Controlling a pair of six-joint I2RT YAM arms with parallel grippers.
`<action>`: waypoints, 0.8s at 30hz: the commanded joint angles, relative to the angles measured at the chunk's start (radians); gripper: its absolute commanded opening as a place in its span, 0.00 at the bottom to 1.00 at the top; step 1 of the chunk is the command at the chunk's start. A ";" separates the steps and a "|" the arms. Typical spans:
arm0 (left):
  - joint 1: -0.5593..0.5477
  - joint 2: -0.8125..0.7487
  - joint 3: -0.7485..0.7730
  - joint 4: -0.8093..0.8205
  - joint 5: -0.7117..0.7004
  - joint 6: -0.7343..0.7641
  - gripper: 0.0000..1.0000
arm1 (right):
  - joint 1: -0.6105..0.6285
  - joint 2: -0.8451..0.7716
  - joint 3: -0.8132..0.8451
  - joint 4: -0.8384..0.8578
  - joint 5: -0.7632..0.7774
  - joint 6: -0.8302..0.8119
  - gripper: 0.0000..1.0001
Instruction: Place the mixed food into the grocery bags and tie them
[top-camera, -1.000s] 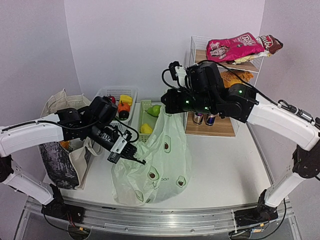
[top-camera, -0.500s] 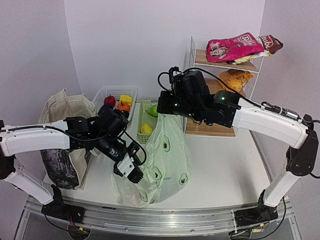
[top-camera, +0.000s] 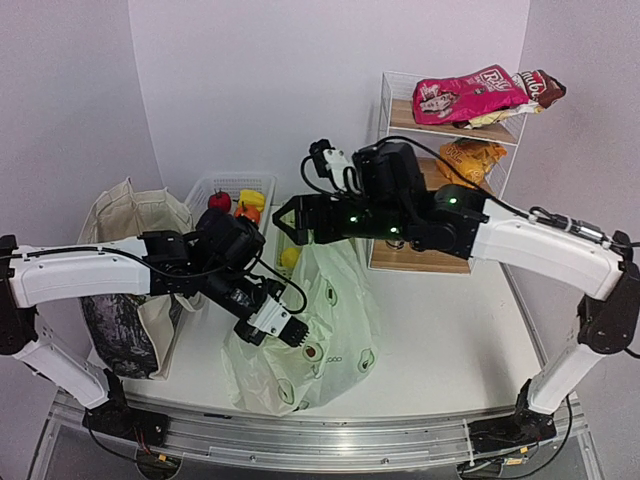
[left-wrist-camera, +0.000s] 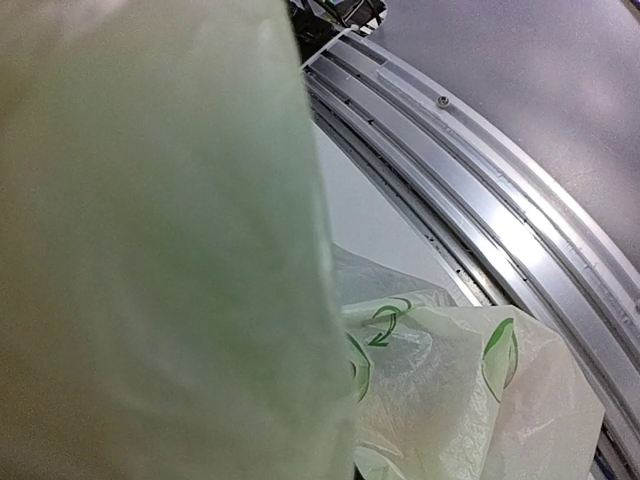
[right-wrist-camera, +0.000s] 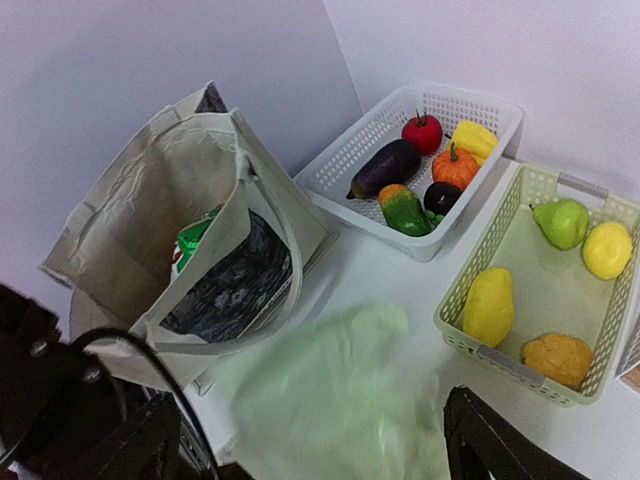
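The pale-green avocado-print grocery bag (top-camera: 325, 320) stands slumped on the table's middle. My left gripper (top-camera: 293, 333) is pressed into its front left side, shut on the bag's film. That film (left-wrist-camera: 160, 230) fills the left half of the left wrist view and hides the jaws. My right gripper (top-camera: 290, 222) hovers open just above and left of the bag's top, nothing between its fingers; the bag (right-wrist-camera: 330, 410) shows blurred below it. The beige canvas tote (right-wrist-camera: 180, 230) stands open at the left with a green-white packet (right-wrist-camera: 195, 240) inside. A red apple (right-wrist-camera: 422, 131) lies in the white basket.
The white slotted basket (right-wrist-camera: 470, 100) and the green basket (right-wrist-camera: 455, 325) with toy fruit sit at the back. A wire shelf (top-camera: 385, 110) at the back right holds drink cans (top-camera: 410, 238), an orange packet (top-camera: 470, 155) and a pink packet (top-camera: 465, 95). The table's metal front rail (left-wrist-camera: 480, 200) runs close by.
My right gripper has opened, let go of the bag's top and swung left. The bag's top has sagged. My left gripper has moved right along the bag's front.
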 joint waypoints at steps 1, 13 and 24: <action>0.007 -0.044 0.052 -0.030 0.012 -0.067 0.00 | 0.000 -0.174 0.021 -0.067 -0.060 -0.194 0.89; 0.034 -0.047 0.083 -0.058 0.040 -0.142 0.00 | 0.008 -0.367 -0.225 -0.228 -0.404 -0.476 0.86; 0.041 -0.044 0.093 -0.086 0.036 -0.143 0.00 | 0.085 -0.319 -0.360 -0.048 -0.423 -0.564 0.95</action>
